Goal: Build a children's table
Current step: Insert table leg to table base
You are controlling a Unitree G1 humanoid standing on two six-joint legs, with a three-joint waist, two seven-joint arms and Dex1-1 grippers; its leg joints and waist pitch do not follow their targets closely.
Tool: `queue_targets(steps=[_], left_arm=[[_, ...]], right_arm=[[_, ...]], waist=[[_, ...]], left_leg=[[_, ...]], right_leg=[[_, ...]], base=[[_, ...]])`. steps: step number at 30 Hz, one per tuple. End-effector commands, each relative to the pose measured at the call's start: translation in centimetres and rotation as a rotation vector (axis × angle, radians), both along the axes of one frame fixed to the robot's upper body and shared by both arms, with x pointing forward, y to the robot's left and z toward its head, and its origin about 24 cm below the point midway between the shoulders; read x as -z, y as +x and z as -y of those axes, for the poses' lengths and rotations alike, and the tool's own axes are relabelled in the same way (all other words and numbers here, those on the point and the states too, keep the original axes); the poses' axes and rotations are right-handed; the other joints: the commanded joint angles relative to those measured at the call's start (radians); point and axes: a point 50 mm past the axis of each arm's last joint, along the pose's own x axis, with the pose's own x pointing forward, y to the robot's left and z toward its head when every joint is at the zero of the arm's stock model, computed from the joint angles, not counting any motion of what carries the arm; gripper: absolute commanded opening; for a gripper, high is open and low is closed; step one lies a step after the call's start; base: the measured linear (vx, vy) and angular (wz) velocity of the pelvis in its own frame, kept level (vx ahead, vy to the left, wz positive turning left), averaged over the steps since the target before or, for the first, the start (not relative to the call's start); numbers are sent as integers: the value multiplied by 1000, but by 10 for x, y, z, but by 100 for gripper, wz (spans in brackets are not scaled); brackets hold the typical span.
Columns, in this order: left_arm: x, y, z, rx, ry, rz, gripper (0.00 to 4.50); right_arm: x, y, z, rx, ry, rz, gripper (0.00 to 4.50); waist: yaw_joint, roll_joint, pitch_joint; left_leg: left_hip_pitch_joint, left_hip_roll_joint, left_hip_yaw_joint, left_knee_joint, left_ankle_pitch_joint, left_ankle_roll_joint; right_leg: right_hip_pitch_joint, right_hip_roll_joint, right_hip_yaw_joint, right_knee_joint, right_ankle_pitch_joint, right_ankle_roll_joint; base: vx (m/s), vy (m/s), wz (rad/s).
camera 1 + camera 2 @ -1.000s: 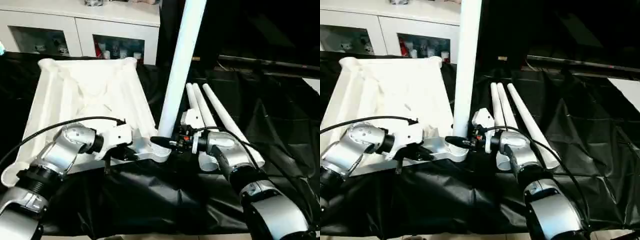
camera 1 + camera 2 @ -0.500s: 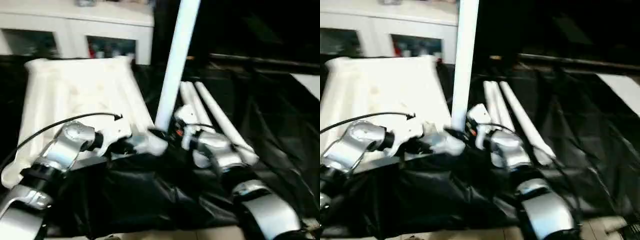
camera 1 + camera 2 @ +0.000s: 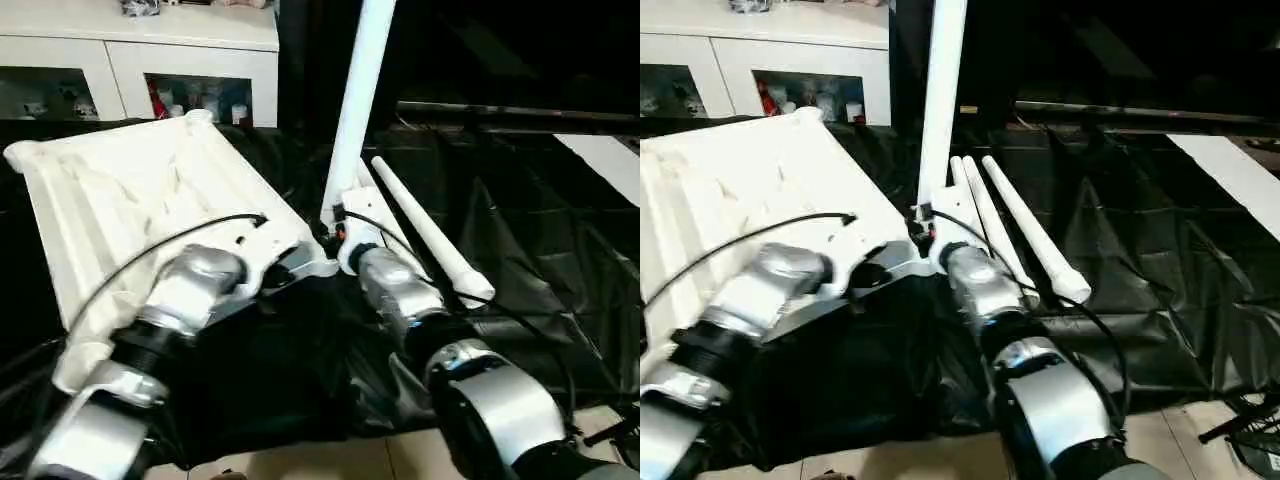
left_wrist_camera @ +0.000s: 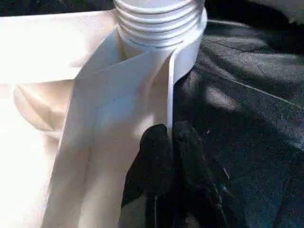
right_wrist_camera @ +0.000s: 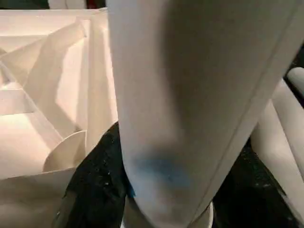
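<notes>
Leg (image 3: 358, 100) stands upright mid-frame, foot in the top's (image 3: 130, 195) near corner socket. I have the right gripper (image 3: 338, 232) clasping its base; the left gripper (image 4: 173, 142), jaws clenched, presses the rim beside.

One tabletop (image 3: 130, 190) — four legs (image 3: 425, 232)

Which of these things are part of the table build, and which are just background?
Job: white tabletop, upside down; upright leg in its corner socket; spare legs lying on the black cloth.
Lying about: white cabinet with small items behind its glass.
</notes>
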Motion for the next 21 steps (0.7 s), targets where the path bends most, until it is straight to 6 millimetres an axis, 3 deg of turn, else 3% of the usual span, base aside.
queue_targets(steps=[1, 2, 3, 4, 5, 6, 7, 8, 9, 10, 11, 12, 13, 15, 17, 18, 21], left_arm=[[2, -1, 6, -51, 34, 15, 0], [2, -1, 8, -59, 35, 18, 0], [1, -2, 10, -67, 36, 19, 0], [1, -1, 11, -74, 34, 20, 0], [0, -1, 11, -77, 34, 21, 0], [-1, -1, 12, -80, 33, 22, 0], [-1, -1, 12, -77, 37, 23, 0], [-1, -1, 11, -74, 38, 22, 0], [-1, -1, 11, -71, 39, 22, 0], [-1, -1, 10, -67, 42, 20, 0], [-1, -2, 10, -63, 44, 19, 0], [-1, -3, 9, -54, 49, 16, 0], [-1, -3, 9, -54, 49, 16, 0], [-1, -4, 8, -44, 50, 14, 0], [-4, -7, 2, 22, 46, 23, 0], [-5, -9, 1, 55, 43, 35, 0], [-7, -13, -7, 100, 30, 29, 0]], right_arm=[[59, -32, 10, 36, -104, -291, 190], [58, -31, 9, 48, -93, -295, 190], [58, -31, 7, 57, -88, -299, 190], [57, -31, 6, 63, -80, -300, 190], [57, -31, 6, 65, -77, -300, 190], [55, -31, 3, 67, -64, -300, 190], [55, -31, 2, 65, -62, -299, 190], [54, -31, 1, 62, -57, -298, 190], [54, -31, 0, 60, -53, -297, 190], [53, -31, -1, 52, -55, -293, 190], [53, -31, -1, 48, -55, -290, 190], [52, -30, -2, 38, -50, -286, 189], [52, -30, -2, 38, -50, -286, 189], [51, -30, -2, 30, -41, -284, 189], [48, -28, -2, -21, -23, -275, 189], [48, -28, -1, -44, -22, -272, 189], [45, -27, 0, -143, -4, -261, 189]], waist=[[49, 48, -19], [65, 0, -27], [42, -48, -7], [42, -38, 5], [38, -35, -16], [48, 6, -36], [34, -11, -34], [31, 11, -39], [18, 14, -25], [13, 15, -14], [6, 6, -20], [5, -1, -28], [9, -5, -34], [11, -3, -30], [11, -10, -29], [14, -6, -33], [6, -1, -34]], left_leg=[[-63, 74, 30, -216, -1018, -124], [-18, 57, 77, -198, -849, -92], [146, 31, 7, 143, -529, -57], [108, 24, -17, 166, -342, -28], [-78, 12, -84, 112, -167, -25], [9, 54, -63, -8, -183, -105], [38, 51, -53, -11, -206, -93], [75, 50, -28, -22, -258, -85], [59, 51, -18, -39, -385, -70], [61, 50, -16, -42, -493, -78], [61, 44, -26, -41, -601, -85], [49, 44, -34, -45, -592, -80], [39, 44, -31, -48, -512, -65], [33, 44, -23, -46, -425, -54], [27, 44, -21, -46, -415, -48], [28, 46, -22, -46, -390, -46], [15, 50, -20, -47, -313, -50]], right_leg=[[67, 4, -5, 137, -292, -78], [20, -9, 49, 111, -360, -59], [-174, -192, 93, -166, -1012, -34], [-153, -217, 135, -198, -1132, -37], [77, -210, 125, -71, -890, -43], [15, -97, 66, -32, -464, -78], [-13, -53, 52, 0, -253, -90], [-25, -41, 52, 4, -30, -152], [-21, -43, 67, -11, -104, -178], [-32, -43, 74, -30, -226, -168], [-33, -50, 76, -41, -384, -132], [-22, -57, 80, -43, -404, -108], [-14, -61, 84, -42, -348, -102], [-15, -62, 90, -41, -277, -119], [-11, -65, 92, -43, -312, -124], [-9, -69, 93, -43, -313, -125], [3, -64, 92, -30, -198, -161]], base=[[-71, -14, 16], [41, -97, 18], [41, -97, 18], [130, -74, -24], [135, 74, -52], [135, 74, -52], [83, 65, 4], [-1, -18, 40], [-1, -18, 40], [-3, -30, 25], [0, 0, 0], [0, 0, 0], [0, 0, 0], [0, 0, 0], [0, 0, 0], [0, 0, 0], [0, 0, 0]])
